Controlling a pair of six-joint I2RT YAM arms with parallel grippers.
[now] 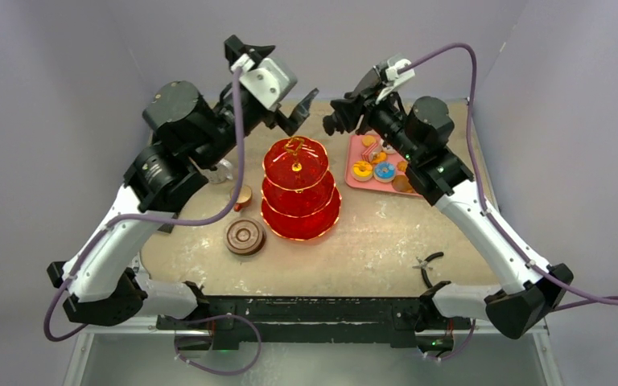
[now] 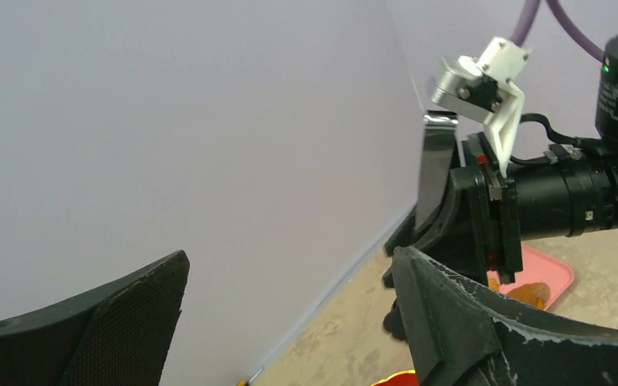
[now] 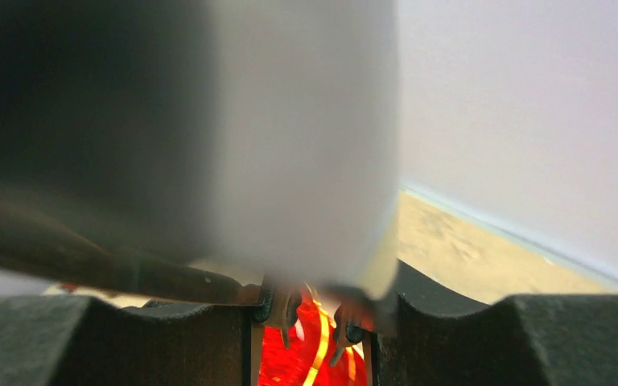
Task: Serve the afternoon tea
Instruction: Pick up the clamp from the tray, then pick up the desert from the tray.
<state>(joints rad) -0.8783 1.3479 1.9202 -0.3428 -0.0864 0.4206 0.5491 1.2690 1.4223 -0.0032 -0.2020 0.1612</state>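
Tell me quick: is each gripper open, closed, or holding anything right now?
Left gripper: open, empty.
Right gripper: about half closed, with a shiny strip at it; whether it grips that cannot be told.

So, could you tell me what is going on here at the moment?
The right gripper, raised over the far side of the table, has a shiny metal strip at it that I cannot identify; whether it grips that cannot be told. The left gripper faces it, open and empty. The stand sits mid-table, its tiers looking bare, and the pastries lie on the tray.
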